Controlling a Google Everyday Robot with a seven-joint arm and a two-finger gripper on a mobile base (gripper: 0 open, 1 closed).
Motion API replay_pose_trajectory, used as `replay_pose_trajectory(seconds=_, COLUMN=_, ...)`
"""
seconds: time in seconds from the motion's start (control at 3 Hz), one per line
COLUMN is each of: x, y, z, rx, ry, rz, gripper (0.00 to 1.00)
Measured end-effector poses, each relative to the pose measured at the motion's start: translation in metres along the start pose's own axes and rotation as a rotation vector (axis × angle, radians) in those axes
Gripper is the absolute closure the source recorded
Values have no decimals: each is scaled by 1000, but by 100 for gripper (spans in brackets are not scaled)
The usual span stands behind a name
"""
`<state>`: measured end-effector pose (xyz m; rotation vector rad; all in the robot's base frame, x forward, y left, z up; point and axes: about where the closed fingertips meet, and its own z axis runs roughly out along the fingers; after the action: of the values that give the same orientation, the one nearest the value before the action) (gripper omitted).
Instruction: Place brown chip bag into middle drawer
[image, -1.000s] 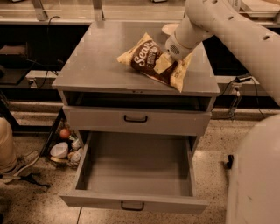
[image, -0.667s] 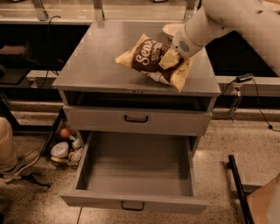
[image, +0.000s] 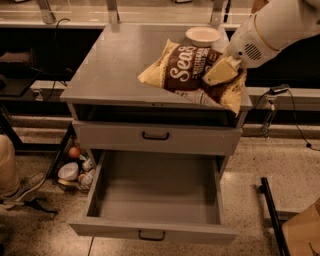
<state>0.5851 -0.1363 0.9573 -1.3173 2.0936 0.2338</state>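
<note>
The brown chip bag (image: 190, 75) is dark brown with white script and pale yellow edges. It hangs tilted above the right front of the cabinet top (image: 115, 70), lifted clear of it. My gripper (image: 221, 71) reaches in from the upper right and is shut on the bag's right side. The middle drawer (image: 155, 197), the lowest grey one, is pulled fully open below, its deep tray bare, with a small black handle (image: 150, 235) on its front.
A white bowl (image: 202, 36) sits at the back right of the cabinet top. A shut grey drawer front (image: 155, 136) lies above the open one. Clutter and a ball (image: 74, 152) lie on the floor at left. A person's foot (image: 22, 187) is at far left.
The gripper has lifted the chip bag off the cabinet top and carried it up and toward the front. The arm has drawn back to the upper right.
</note>
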Motion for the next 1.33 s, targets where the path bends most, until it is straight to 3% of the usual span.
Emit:
replay_pose_trajectory(seconds=0.33, x=0, y=0, z=0, rx=0, ry=0, rz=0, gripper=100)
replay_pose_trajectory(seconds=0.67, x=19, y=29, z=30, rx=-74, ry=19, rz=11, gripper=100)
replay_pose_trajectory(seconds=1.0, x=44, y=88, z=73, rx=-195, ry=6, rz=59, gripper=100)
replay_pose_trajectory(seconds=1.33, x=76, y=152, z=127, rx=-315, ry=38, rz=127, gripper=100)
